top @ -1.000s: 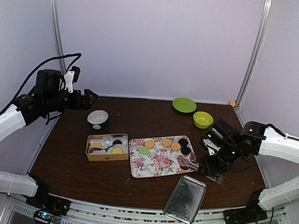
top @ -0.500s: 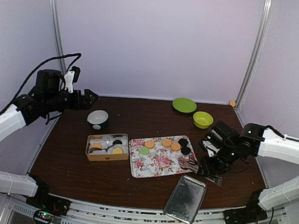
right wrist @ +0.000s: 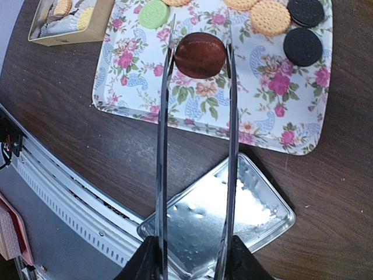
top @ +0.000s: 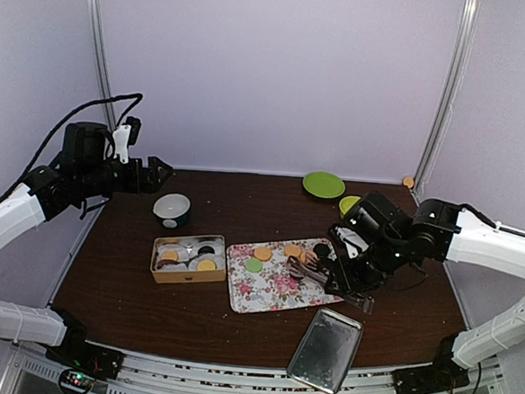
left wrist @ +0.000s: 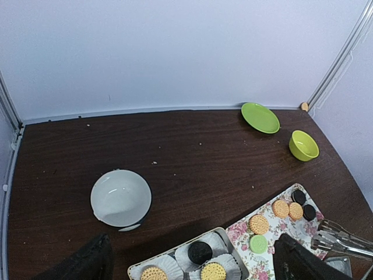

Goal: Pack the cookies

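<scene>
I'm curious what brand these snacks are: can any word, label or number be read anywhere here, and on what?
No readable text in any view.
Cookies: surface pattern only, too small to read as letters.
Floral tray, tin, metal lid, tongs: no words, labels or numbers show.

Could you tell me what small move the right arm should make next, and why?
Probably carry the tongs leftward toward the box. The right gripper clamps the tongs, whose tips pinch a dark red cookie over the flowered tray, and the box beside the tray shows a paper cup that looks unfilled.
</scene>
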Tool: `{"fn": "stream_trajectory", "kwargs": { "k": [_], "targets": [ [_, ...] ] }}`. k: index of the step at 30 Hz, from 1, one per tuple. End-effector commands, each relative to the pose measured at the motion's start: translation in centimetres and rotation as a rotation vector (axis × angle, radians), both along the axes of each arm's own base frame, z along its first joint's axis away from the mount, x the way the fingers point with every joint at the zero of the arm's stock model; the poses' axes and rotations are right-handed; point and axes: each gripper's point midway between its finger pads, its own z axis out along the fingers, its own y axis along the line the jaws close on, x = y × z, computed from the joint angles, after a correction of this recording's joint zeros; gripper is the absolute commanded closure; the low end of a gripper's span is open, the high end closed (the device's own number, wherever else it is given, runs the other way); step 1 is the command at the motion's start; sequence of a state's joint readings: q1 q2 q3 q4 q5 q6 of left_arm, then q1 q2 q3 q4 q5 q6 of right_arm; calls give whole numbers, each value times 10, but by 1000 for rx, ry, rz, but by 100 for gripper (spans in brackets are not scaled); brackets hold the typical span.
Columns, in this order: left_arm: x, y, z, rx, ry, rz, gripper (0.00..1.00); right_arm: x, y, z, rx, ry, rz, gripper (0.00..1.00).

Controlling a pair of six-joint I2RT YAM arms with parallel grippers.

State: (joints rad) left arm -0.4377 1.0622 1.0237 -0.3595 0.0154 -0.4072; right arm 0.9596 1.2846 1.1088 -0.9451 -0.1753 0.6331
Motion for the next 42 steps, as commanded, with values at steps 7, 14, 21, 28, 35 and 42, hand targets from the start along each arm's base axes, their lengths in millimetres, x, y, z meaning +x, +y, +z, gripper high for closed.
{"fn": "stream_trajectory", "kwargs": {
  "k": [7, 14, 21, 28, 35, 42],
  "targets": [
    [5, -1, 22, -37, -65, 4, 2, 21, 64, -11, -13, -12, 122, 64],
    [5, -1, 24, -39, -68, 4, 2, 24, 70, -16, -59, -11, 153, 59],
    [4, -3, 23, -45, -66, -8, 2, 20, 58, -22, -82, -8, 144, 55],
    [6, -3, 21, -43, -59, -6, 2, 18, 67, -24, -59, 1, 155, 52],
    [5, -3, 22, -44, -63, -5, 2, 21, 76, -27, -68, 0, 166, 50],
    [4, -3, 25, -48, -69, -7, 2, 24, 79, -35, -87, 0, 169, 52]
  ]
}}
